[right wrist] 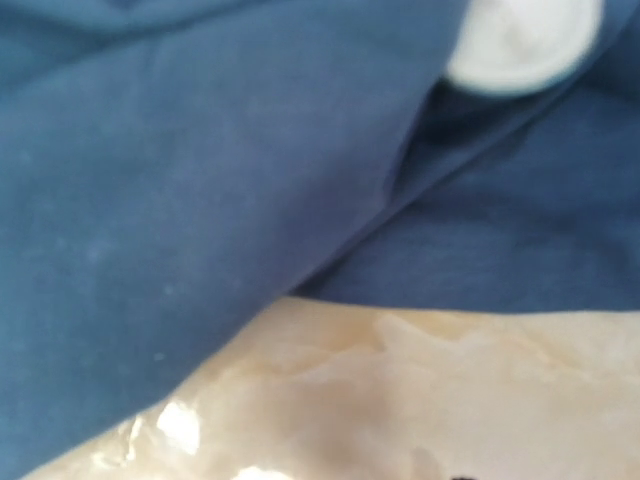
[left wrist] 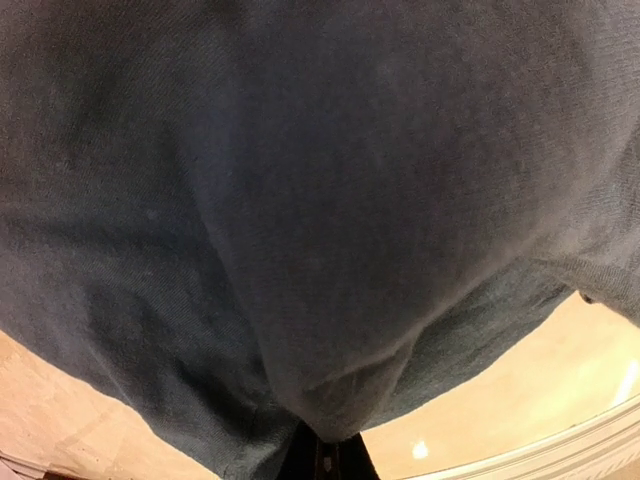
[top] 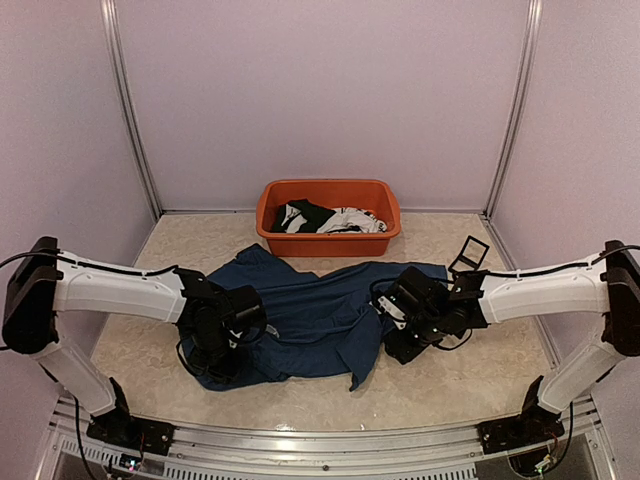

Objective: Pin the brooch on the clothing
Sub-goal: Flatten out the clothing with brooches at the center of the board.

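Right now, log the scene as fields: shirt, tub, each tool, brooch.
shirt: navy T-shirt spread rumpled on the table
tub: orange tub behind it, holding black and white garments
left tool: shut on the T-shirt's left part
right tool: over the T-shirt's right edge; grip unclear
brooch: uncertain; a blurred white disc lies against the fabric

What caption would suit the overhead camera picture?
Left gripper pinches a navy T-shirt, right gripper at its opposite edge, orange tub behind.
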Available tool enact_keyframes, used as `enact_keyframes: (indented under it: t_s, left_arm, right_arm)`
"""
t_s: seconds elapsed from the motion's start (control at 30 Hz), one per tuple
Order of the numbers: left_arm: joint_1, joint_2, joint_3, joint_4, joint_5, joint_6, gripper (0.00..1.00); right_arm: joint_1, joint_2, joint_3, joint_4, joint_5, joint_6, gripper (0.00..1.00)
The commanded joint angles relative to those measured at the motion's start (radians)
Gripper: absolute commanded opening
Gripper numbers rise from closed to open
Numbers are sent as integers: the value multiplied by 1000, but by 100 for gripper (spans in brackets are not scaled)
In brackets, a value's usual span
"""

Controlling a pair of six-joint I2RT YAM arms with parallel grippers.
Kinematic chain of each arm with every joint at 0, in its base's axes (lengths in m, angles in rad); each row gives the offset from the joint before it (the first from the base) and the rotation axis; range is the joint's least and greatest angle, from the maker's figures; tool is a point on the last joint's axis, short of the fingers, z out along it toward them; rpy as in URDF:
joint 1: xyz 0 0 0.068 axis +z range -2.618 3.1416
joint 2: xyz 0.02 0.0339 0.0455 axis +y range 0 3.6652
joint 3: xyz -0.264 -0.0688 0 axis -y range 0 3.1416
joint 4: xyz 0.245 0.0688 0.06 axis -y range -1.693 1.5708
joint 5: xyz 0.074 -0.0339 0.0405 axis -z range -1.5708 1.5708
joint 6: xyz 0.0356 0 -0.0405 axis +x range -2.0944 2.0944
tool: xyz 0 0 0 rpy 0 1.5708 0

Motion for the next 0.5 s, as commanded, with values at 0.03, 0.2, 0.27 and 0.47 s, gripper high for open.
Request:
enact_keyframes:
  t_s: [0.03, 0.2, 0.27, 0.47]
  left_arm:
    - [3, -91, 23, -113, -76, -24, 0]
    - [59, -236, -18, -84, -22, -47, 0]
    - [90, -283, -32, -82, -10, -57, 0]
    - [153, -467, -80, -53, 3, -103, 0]
  right_arm:
    - [3, 8, -2, 38, -2, -51, 54]
    - [-6, 54, 14, -9, 80, -74, 54]
    - [-22, 88, 26, -9, 87, -73, 54]
    - [-60, 176, 72, 39, 70, -105, 54]
